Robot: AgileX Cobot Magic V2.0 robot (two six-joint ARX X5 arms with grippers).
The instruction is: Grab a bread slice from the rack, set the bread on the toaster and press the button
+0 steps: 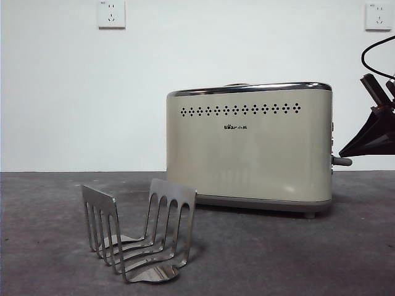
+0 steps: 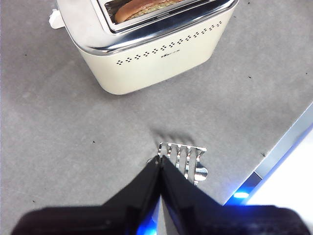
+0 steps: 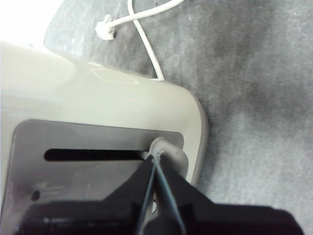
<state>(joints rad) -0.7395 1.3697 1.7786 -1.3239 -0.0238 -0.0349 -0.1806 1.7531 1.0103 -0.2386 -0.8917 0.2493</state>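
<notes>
we see the brown-crusted slice of bread (image 2: 142, 7) sunk in the slot of the cream boxy toaster (image 1: 247, 148) on the grey table (image 1: 308, 259). our right gripper (image 3: 155, 159), fingers pressed together and empty, rests its tips on the dark grey lever button (image 3: 166, 152). our left gripper (image 2: 160, 161), fingers also closed and empty, hangs above the bare shiny steel rack (image 1: 141, 231).

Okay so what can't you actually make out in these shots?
- Slice of bread: left wrist view's edge cuts it off; the front view hides it inside the toaster.
- Button: right gripper tips cover it; contact unclear.
- Rack: partly behind the left gripper.
- Toaster logo: too small.
</notes>
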